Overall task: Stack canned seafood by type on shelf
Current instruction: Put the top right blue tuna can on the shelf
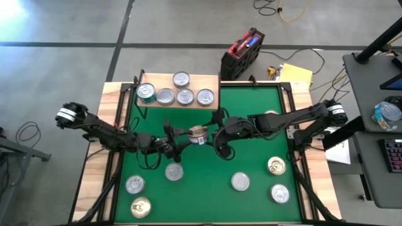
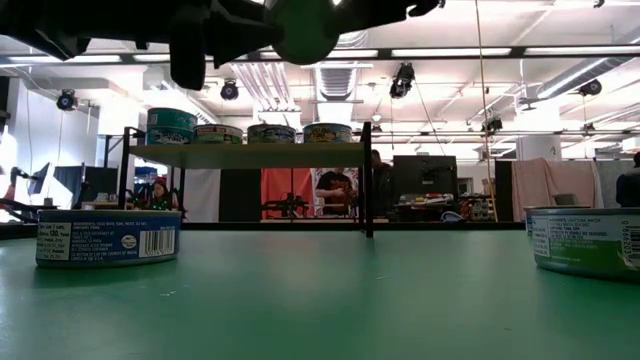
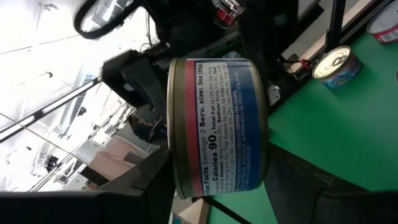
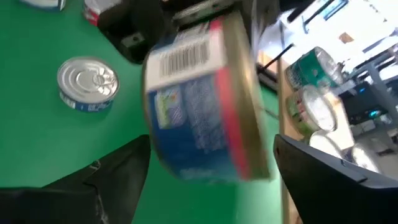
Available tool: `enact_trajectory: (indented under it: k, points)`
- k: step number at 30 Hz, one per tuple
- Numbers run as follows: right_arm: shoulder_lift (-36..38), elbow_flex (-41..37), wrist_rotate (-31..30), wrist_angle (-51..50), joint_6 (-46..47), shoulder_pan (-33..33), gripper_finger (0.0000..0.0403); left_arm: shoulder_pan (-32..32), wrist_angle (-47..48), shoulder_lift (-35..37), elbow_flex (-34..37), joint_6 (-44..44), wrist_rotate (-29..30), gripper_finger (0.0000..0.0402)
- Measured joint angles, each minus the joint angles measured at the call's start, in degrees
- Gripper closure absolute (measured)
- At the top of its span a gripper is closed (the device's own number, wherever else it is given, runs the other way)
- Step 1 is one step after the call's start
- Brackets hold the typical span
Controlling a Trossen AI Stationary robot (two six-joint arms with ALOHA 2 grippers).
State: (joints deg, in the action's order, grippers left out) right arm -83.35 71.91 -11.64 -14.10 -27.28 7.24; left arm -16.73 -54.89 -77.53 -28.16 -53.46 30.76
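A tin with a red-and-blue label and gold rims (image 1: 198, 132) hangs above the middle of the green mat (image 1: 207, 194). My left gripper (image 1: 185, 139) is shut on it from the left. My right gripper (image 1: 217, 134) comes from the right and is open. Its fingers (image 4: 118, 174) stand on either side of the same tin (image 4: 202, 106), apart from it. The shelf (image 1: 210, 80) stands at the mat's far edge. It carries several tins, among them a teal-sided one (image 1: 146, 93) and a silver-topped one (image 1: 185, 96). One tin (image 1: 181, 79) stands behind the row. My left gripper pinches the tin between its two fingers, one at each flat end. One finger (image 3: 146, 186) lies against the gold rim (image 3: 174, 180). The fingers come about level from the table's left. The tin (image 3: 217, 124) is lifted clear of the mat and tilted, its label toward the wrist camera.
Loose tins lie on the mat: silver-topped ones (image 1: 174, 171) (image 1: 134, 184) (image 1: 240, 181) (image 1: 280, 193) and gold-topped ones (image 1: 141, 206) (image 1: 276, 166). Another tin (image 1: 270, 115) shows partly under the right arm. A red-and-black case (image 1: 242, 53) lies on the floor beyond the table.
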Motion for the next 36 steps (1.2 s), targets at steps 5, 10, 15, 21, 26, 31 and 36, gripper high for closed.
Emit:
enact_trajectory:
  k: [5, 10, 15, 21, 26, 31, 36]
  points:
    - [0.35, 0.01, 0.02, 1.30, -2.83, 0.01, 0.0105, 0.13, 0.37, -0.05, 0.11, -0.19, 0.03, 0.0213]
    - [-0.07, 0.01, 0.01, 1.89, -5.83, 0.02, 0.0147, 0.34, 0.37, -0.05, -0.26, -1.50, 0.10, 0.0213]
    - [-0.11, -0.03, 0.04, 1.90, -7.79, 0.07, 0.0204, 0.52, 0.45, -0.03, -0.26, 0.16, -0.02, 0.0210]
    - [-0.11, -0.05, -0.17, 2.12, -6.34, 0.01, 0.0216, 0.72, 0.36, -0.03, -0.33, 1.86, 1.44, 0.0169]
    - [0.13, -0.08, -2.62, 1.10, -6.87, 0.00, 0.0216, 0.68, 0.26, -0.02, -0.33, 0.41, 6.86, 0.0135]
    - [1.07, -0.10, -10.89, -1.14, -8.63, 0.00, 0.0216, 0.76, -0.01, 0.54, -0.33, -0.26, 12.70, 0.0125]
    - [1.21, 0.70, -21.70, -0.93, -14.91, -1.22, 0.0216, 0.91, 0.23, 0.85, -0.31, -0.19, 18.78, 0.0124]
